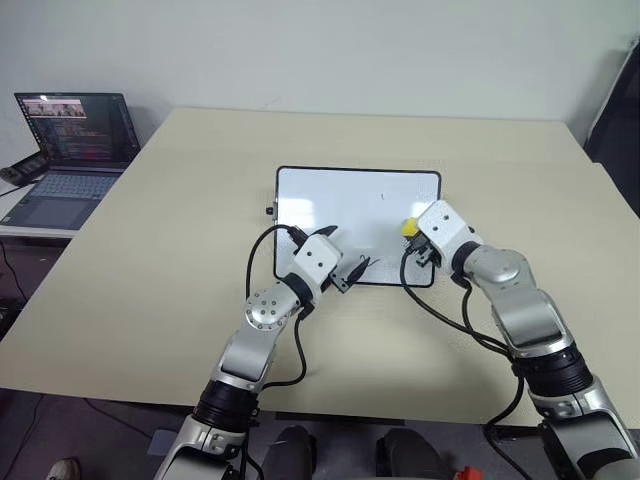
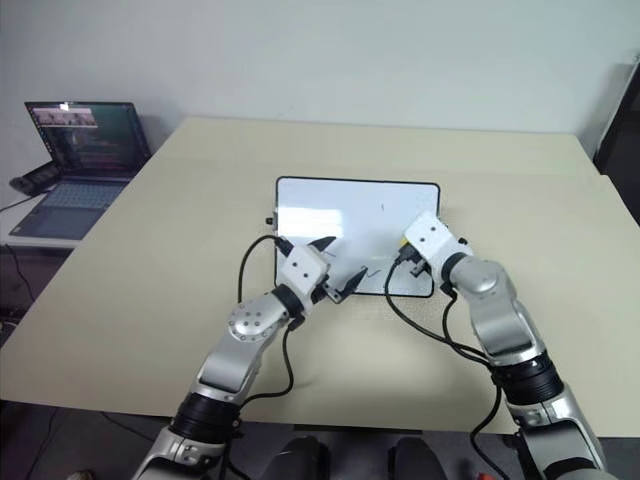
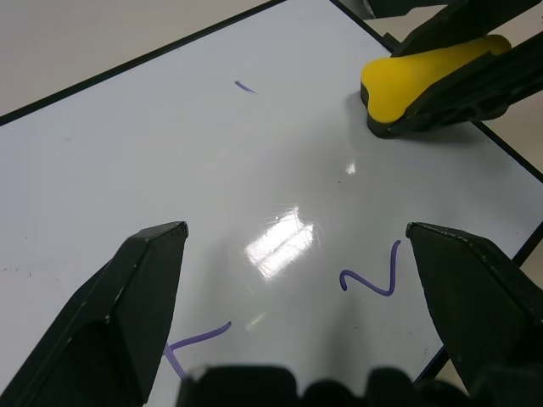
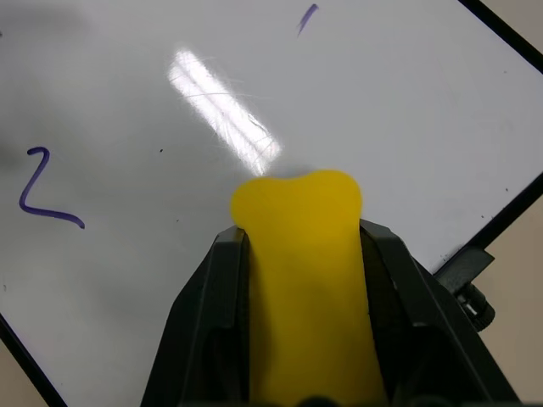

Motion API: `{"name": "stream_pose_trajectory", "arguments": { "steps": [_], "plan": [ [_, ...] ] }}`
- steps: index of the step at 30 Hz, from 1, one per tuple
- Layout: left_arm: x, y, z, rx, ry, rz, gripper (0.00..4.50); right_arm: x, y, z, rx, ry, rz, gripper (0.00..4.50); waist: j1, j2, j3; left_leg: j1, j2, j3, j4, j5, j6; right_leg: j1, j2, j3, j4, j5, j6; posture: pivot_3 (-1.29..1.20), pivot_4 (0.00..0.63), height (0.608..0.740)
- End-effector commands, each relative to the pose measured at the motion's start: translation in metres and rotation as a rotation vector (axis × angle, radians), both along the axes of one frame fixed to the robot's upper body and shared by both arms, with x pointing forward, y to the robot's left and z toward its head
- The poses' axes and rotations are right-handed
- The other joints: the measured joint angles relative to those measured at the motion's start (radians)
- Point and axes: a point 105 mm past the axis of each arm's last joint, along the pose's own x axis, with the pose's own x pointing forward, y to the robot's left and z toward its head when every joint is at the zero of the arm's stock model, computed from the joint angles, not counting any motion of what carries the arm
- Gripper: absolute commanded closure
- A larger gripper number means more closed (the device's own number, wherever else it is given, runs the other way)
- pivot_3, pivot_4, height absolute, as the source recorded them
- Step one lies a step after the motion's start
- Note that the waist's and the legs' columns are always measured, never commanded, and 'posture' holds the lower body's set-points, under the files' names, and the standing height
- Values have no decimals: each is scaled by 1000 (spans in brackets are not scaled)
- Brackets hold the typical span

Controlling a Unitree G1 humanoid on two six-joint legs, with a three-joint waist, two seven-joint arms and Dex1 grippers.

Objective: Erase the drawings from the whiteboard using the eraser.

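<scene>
The whiteboard (image 1: 340, 200) lies flat in the middle of the table. My right gripper (image 1: 413, 233) is shut on the yellow eraser (image 4: 297, 246), which rests on the board near its right edge. Of the drawings, a curly squiggle (image 3: 373, 281) and a bent stroke (image 3: 197, 339) lie near the board's front edge, and a small tick (image 3: 245, 86) sits farther back. My left gripper (image 1: 342, 256) hangs open over the board's front edge, its fingers (image 3: 127, 305) straddling the squiggle and the stroke, holding nothing.
The beige table (image 1: 150, 300) has free room on all sides of the board. An open laptop (image 1: 70, 150) stands on a lower side table at the far left. Black cables loop from both wrists near the board's front edge.
</scene>
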Motion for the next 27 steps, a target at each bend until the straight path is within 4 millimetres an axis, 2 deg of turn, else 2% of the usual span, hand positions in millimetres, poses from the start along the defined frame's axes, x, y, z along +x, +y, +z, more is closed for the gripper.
{"name": "stream_pose_trajectory", "arguments": {
  "steps": [1,3,11,15,19,24,27],
  "plan": [
    [-1,-4,9,-16,-41,-13,0,7,5,31,39,-122,15,3137,-2,0,3,-1,0,0,0,0,0,0,0,0,0,0,0,0,150,740],
    [0,-4,10,-17,-42,-14,0,9,14,40,35,-173,47,3137,-5,0,4,-2,0,1,-1,0,0,-2,0,0,0,0,0,0,150,740],
    [0,-8,9,-18,-43,-24,0,29,50,52,44,-231,120,3137,-8,0,4,-5,2,7,-14,2,-4,-9,0,0,-12,0,0,0,150,740],
    [0,-6,9,-19,-45,-17,0,38,58,55,46,-230,128,3137,-7,0,4,-14,3,8,-13,2,-4,-17,0,0,-12,0,-1,0,150,740],
    [-1,-6,9,-23,-45,-7,0,47,52,45,14,-172,102,3137,-7,1,4,-14,3,8,-13,2,-4,-17,0,0,-11,0,-1,0,150,740],
    [-2,-5,9,-27,-44,2,0,49,42,35,-17,-122,81,3137,-6,1,3,-11,3,8,-12,2,-4,-15,0,0,-8,0,-1,0,150,740],
    [-3,-5,10,-29,-46,6,0,41,27,14,-28,-19,46,3137,-2,0,3,-11,3,8,-11,3,-4,-15,0,0,-6,0,-1,0,150,740]
  ]
}}
